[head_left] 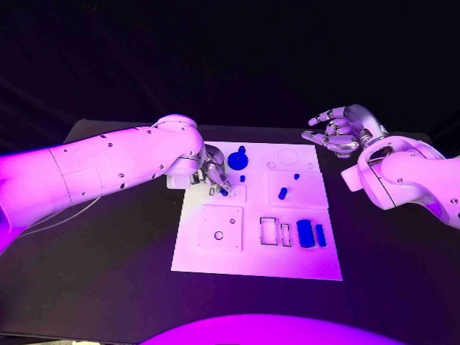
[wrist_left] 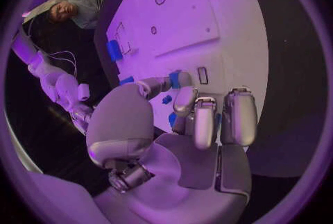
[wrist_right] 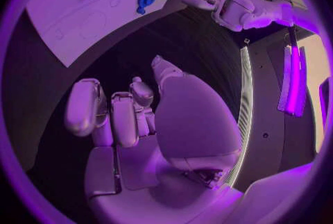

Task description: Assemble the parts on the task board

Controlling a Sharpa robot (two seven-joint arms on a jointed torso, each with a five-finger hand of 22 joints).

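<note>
A black counter (head_left: 106, 273) carries a white board (head_left: 292, 266) at its middle. The left hand (head_left: 211, 175) reaches down onto the board's far left part, its fingers pinching a small blue part (head_left: 224, 191). The right hand (head_left: 341, 131) hovers beyond the board's far right corner, released, fingers curled loosely apart. Other blue parts lie on the board: a round one (head_left: 237, 159) and two bars (head_left: 305, 231).

The flat white rectangular task board (head_left: 253, 267) is lying at the centre of the head view, its long side running up the frame. Two oblong blue parts (head_left: 311, 233) are lying side by side at its lower right. A round blue part with a stem (head_left: 238, 159) is sitting near its upper left, and a small blue peg (head_left: 282, 192) is standing near its middle.
</note>
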